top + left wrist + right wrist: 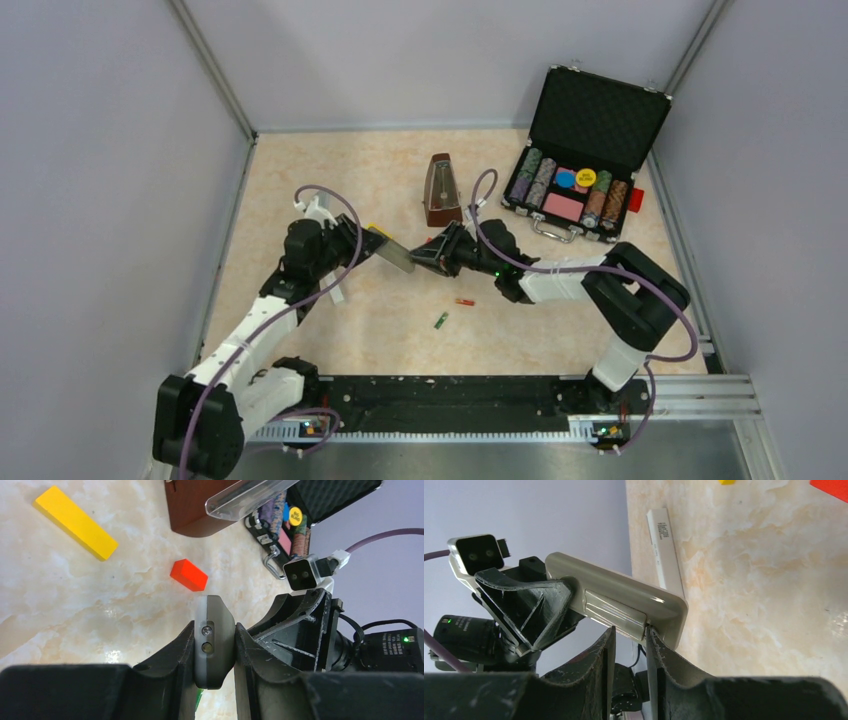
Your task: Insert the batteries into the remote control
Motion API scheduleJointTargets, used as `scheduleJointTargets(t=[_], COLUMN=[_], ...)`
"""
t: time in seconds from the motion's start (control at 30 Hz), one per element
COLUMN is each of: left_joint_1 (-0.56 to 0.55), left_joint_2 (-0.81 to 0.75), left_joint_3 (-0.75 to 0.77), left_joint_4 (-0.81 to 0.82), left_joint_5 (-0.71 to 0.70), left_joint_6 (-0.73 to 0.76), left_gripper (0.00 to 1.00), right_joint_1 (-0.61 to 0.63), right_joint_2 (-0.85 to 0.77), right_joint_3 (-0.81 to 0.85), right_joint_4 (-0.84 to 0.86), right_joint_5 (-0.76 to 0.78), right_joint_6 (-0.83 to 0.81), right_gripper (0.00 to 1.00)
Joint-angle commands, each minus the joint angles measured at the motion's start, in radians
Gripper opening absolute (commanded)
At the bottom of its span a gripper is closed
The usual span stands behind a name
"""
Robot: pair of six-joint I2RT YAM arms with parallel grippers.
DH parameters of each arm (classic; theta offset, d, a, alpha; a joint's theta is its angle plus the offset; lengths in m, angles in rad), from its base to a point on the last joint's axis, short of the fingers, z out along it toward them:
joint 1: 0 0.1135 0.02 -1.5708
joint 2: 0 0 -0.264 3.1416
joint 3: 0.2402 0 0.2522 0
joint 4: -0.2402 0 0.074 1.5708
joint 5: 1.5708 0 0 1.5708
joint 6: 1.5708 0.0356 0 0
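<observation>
My left gripper is shut on the grey remote control and holds it on edge above the table; from above, the remote hangs between the two arms. My right gripper is open, its fingertips set against the ribbed battery cover on the remote, one tip at the cover's seam. Nothing lies between its fingers. The red-orange battery and the green battery lie loose on the table in front of the right arm. A sliver of the green battery shows below the remote.
A brown metronome stands behind the grippers. An open black case of poker chips sits at the back right. A flat yellow block and a chunky red-orange block lie behind the remote. A slim white bar lies near the left wall.
</observation>
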Motion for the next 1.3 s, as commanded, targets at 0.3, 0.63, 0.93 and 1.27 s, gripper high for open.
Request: scheduleJointTargets(t=[0.3,0.63,0.93,1.27], left_joint_1=[-0.027,-0.027,-0.027,-0.027], left_joint_2=[0.079,0.15,0.208,0.204], left_joint_3=[0.009,0.086,0.113,0.167], left_joint_4=[0.032,-0.164,-0.219,-0.354], left_joint_5=[0.093,0.029,0.005,-0.143], left_joint_6=[-0.014,0.099,0.121,0.175], left_gripper=[0.0,0.0,0.0,0.0], right_joint_1=[0.019,0.001,-0.015,-0.042], right_joint_2=[0.049,0.026,-0.003,-0.13], right_joint_3=[0.078,0.094,0.083,0.103], right_joint_4=[0.273,0.199,0.091,-0.387], right_joint_5=[-0.085,-0.068,-0.038,0.13], right_joint_6=[0.076,0.04,0.005,-0.134], right_gripper=[0.28,0.28,0.28,0.33])
